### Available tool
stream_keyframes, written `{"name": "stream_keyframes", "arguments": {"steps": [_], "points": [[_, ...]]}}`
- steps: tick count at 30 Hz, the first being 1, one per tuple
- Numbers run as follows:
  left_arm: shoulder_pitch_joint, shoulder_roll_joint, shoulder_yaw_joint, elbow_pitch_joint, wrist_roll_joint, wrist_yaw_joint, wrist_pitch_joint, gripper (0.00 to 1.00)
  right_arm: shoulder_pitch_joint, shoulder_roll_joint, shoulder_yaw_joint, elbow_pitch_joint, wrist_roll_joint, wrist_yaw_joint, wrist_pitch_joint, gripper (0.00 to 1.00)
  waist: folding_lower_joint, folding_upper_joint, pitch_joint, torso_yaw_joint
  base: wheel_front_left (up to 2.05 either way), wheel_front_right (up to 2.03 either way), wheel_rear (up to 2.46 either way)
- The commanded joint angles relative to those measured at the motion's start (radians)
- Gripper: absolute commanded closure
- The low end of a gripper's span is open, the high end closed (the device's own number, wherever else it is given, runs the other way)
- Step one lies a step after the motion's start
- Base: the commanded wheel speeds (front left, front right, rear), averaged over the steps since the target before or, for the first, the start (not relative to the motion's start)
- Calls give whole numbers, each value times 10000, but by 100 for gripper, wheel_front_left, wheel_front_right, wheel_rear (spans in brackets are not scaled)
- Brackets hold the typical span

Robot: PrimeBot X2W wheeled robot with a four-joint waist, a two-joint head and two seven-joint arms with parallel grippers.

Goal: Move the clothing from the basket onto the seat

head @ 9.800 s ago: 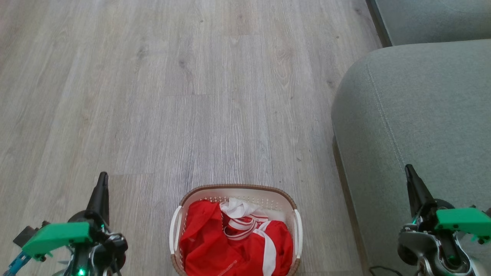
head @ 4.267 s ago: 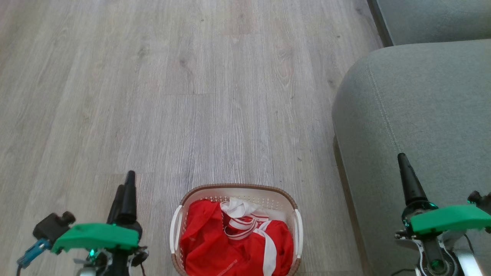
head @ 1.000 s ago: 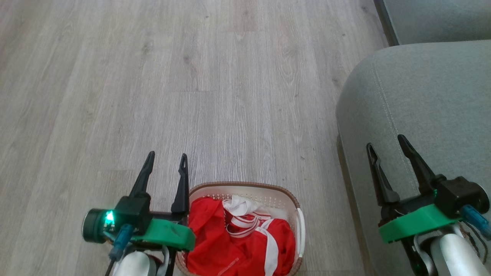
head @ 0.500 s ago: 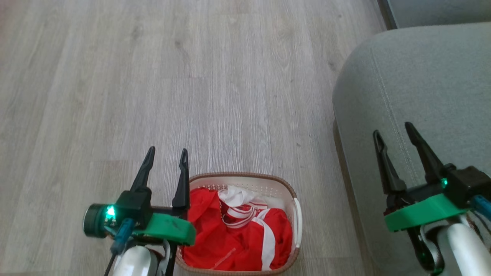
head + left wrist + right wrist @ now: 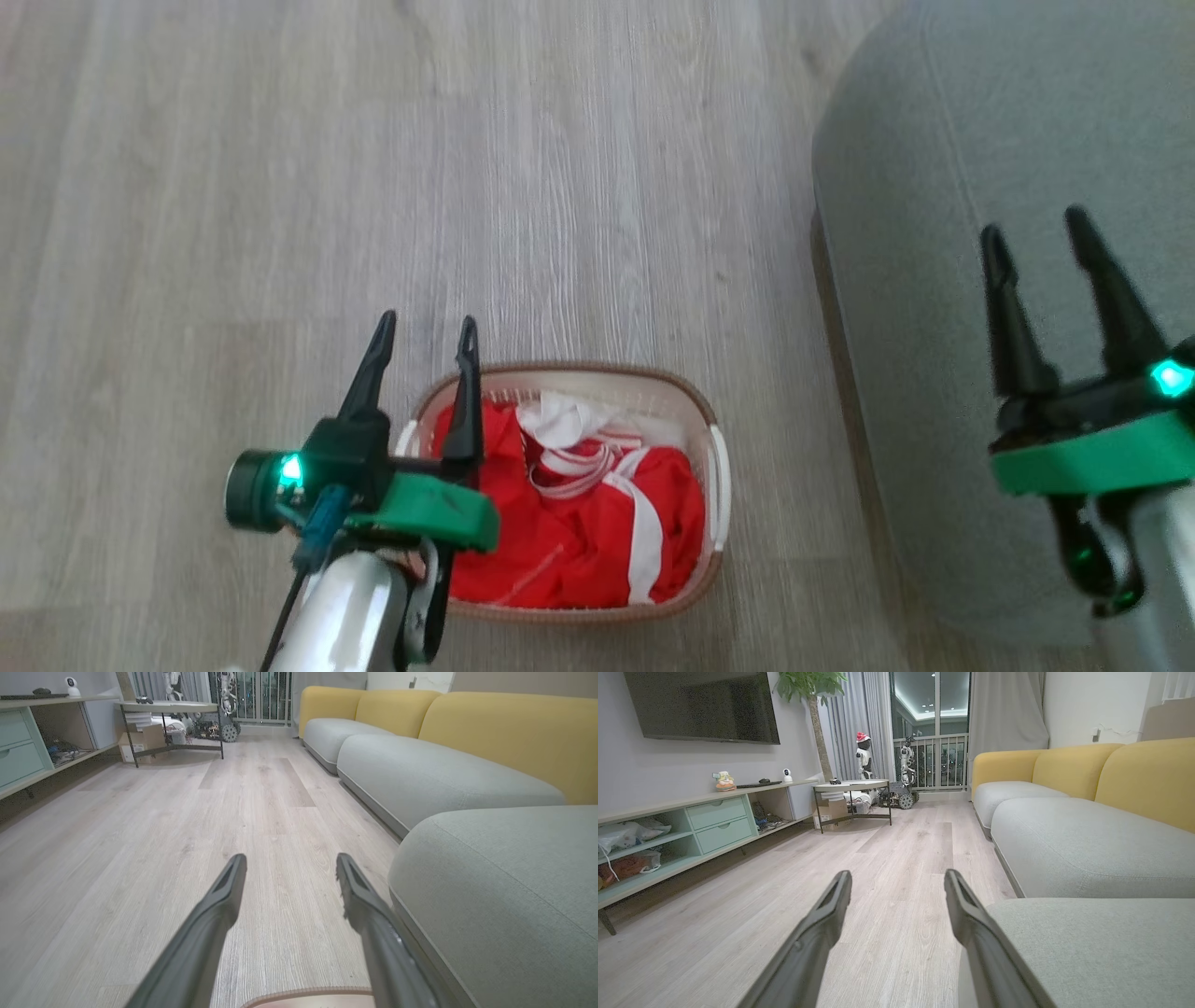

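Observation:
Red clothing (image 5: 579,523) with white stripes fills the cream basket (image 5: 711,485), which stands on the wood floor beside the grey-green seat (image 5: 934,187). My left gripper (image 5: 426,327) hovers open over the basket's left rim, nothing between its fingers. In the left wrist view that gripper (image 5: 289,865) points along the floor, with the basket's brown rim (image 5: 308,993) at the bottom edge and the seat (image 5: 504,877) to the right. My right gripper (image 5: 1034,233) stands open above the seat's front part. The right wrist view has this gripper (image 5: 899,879) empty, the seat (image 5: 1092,942) under its right finger.
Wood floor (image 5: 373,187) stretches ahead and to the left. In the wrist views a long sofa with yellow backs (image 5: 1069,770) runs along the right, a low TV shelf unit (image 5: 691,821) lines the left wall, and a round metal-legged table (image 5: 852,788) stands far ahead.
The head camera has tilted down, so the basket and seat sit higher in the picture. My right gripper has risen in the view over the seat; both grippers have opened.

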Motion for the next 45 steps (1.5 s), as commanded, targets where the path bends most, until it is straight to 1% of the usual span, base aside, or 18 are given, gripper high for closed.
{"name": "stream_keyframes", "arguments": {"steps": [1, 6, 9, 16, 22, 23, 24, 26, 28, 34, 38, 45], "points": [[-532, 79, 196, -193, -70, 98, -95, 0, -356, -330, 18, -455, 120, -2, -65, 0, 0, 0, 437, -62, 0, 0, 0], [-1133, 79, -231, 233, -288, 298, -95, 0, -713, -624, -454, -737, 447, -2, -65, 0, 0, 0, 1268, -96, 0, 0, 0], [-1567, 79, -531, 661, -564, 312, -95, 0, -962, -794, -723, -832, 661, -2, -65, 0, 0, 0, 1812, -110, 0, 0, 0], [-2679, 79, -1148, 2157, -1343, 414, -95, 0, -1552, -1137, -1102, -1100, 1013, -2, -65, 0, 0, 0, 3030, -188, 0, 0, 0], [-3559, 79, -1665, 3720, -1925, 619, -95, 0, -2056, -1342, -1177, -1329, 1232, -2, -65, 0, 0, 0, 3981, -329, 0, 0, 0], [-3698, 79, -1723, 4041, -2095, 633, -95, 0, -2137, -1361, -1185, -1369, 1255, -2, -65, 0, 0, 0, 4102, -353, 0, 0, 0], [-3698, 79, -1723, 4041, -2095, 633, -95, 0, -2137, -1361, -1185, -1369, 1255, -2, -65, 0, 0, 0, 4102, -353, 0, 0, 0], [-3984, 79, -1858, 4755, -2433, 667, -95, 0, -2304, -1403, -1187, -1436, 1317, -2, -65, 0, 0, 0, 4363, -428, 0, 0, 0], [-4428, 79, -2159, 5616, -2830, 645, -95, 0, -2530, -1448, -1174, -1506, 1404, -2, -65, 0, 0, 0, 4692, -539, 0, 0, 0], [-5262, 79, -2778, 7201, -3595, 606, -95, 0, -2923, -1454, -1058, -1649, 1528, -2, -65, 0, 0, 0, 5330, -826, 0, 0, 0], [-5903, 79, -3249, 8011, -3929, 551, -95, 0, -3150, -1472, -1035, -1723, 1606, -2, -65, 0, 0, 0, 5768, -1021, 0, 0, 0], [-6872, 79, -3972, 9244, -4435, 292, -92, 0, -3540, -1499, -1184, -1819, 1733, -2, -65, 0, 0, 0, 6541, -1350, 0, 0, 0]]}}
